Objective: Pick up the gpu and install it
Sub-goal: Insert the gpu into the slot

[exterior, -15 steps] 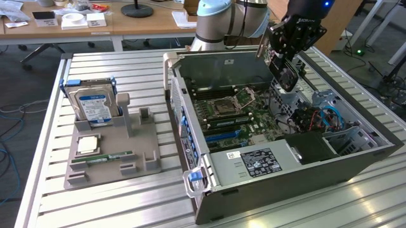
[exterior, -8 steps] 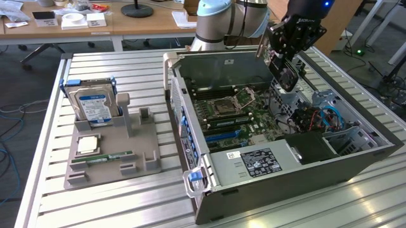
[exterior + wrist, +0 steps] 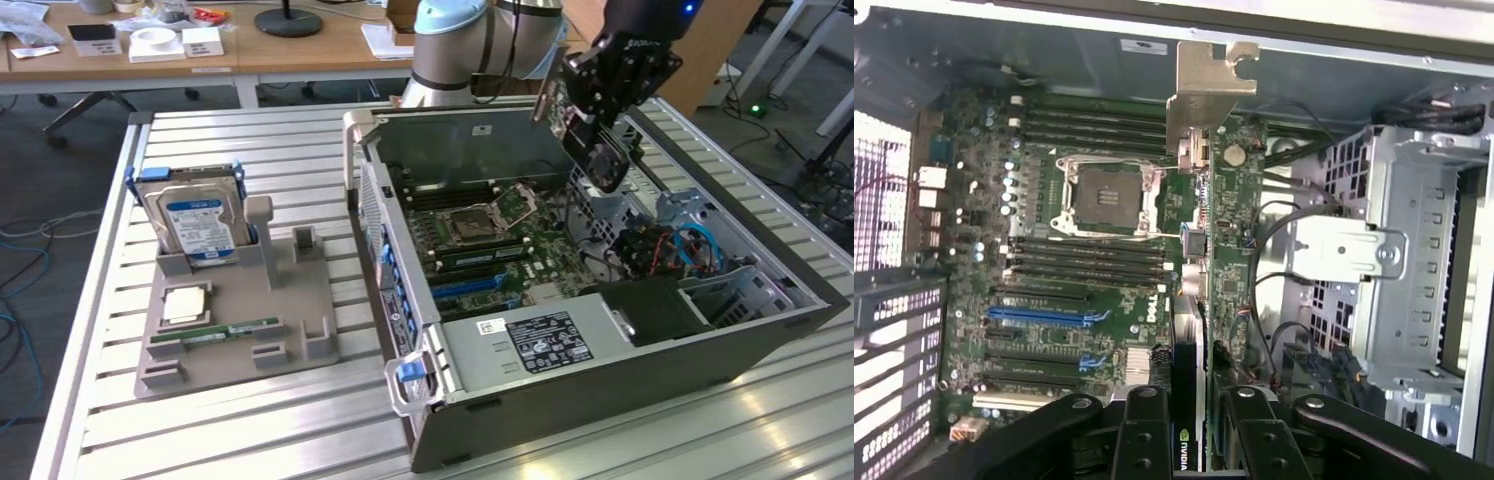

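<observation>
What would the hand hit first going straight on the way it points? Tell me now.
The hand grips the gpu, which leads. Going straight on, the gpu's far end would likely meet the motherboard beside the socket first; depth is hard to judge.

One gpu (image 3: 1232,235), one hard drive (image 3: 198,222)
</observation>
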Robot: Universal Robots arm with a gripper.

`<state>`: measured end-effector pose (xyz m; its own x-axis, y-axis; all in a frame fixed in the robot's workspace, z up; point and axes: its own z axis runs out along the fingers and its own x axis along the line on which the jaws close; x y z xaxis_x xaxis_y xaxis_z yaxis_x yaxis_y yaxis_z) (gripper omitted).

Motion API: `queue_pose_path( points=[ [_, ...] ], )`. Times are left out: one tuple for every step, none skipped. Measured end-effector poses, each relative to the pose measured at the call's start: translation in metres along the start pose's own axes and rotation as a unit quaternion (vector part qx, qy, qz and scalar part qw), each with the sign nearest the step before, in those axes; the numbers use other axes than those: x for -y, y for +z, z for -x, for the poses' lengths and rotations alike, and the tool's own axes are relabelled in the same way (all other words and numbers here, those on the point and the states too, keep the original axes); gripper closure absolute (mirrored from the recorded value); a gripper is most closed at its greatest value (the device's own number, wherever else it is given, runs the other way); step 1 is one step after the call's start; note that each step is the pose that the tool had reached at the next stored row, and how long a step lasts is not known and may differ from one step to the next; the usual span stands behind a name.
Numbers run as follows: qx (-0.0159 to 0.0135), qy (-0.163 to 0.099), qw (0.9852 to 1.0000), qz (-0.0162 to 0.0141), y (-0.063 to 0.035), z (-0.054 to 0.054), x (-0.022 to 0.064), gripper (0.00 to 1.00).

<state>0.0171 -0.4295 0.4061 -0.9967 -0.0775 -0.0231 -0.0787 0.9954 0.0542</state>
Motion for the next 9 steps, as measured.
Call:
queue_pose_path(
  points=[
    [-0.0004, -0.007, 1.0, 0.0002, 0.0, -0.0001, 0.0, 0.74],
    [-0.0008, -0.014, 0.9999, 0.0003, 0.0001, -0.0002, 0.0, 0.74],
    [-0.0012, -0.022, 0.9998, 0.0004, 0.0001, -0.0002, 0.0, 0.74],
    [-0.0016, -0.029, 0.9996, 0.0006, 0.0001, -0.0003, 0.0, 0.74],
    [-0.002, -0.037, 0.9993, 0.0008, 0.0002, -0.0004, 0.0, 0.74],
    [-0.0025, -0.045, 0.999, 0.001, 0.0003, -0.0003, 0.0, 0.74],
    [-0.0029, -0.053, 0.9986, 0.0012, 0.0004, -0.0003, 0.0, 0.74],
    [-0.0034, -0.062, 0.9981, 0.0014, 0.0004, -0.0003, 0.0, 0.74],
    [-0.0038, -0.07, 0.9975, 0.0016, 0.0005, -0.0003, 0.0, 0.74]
  ],
)
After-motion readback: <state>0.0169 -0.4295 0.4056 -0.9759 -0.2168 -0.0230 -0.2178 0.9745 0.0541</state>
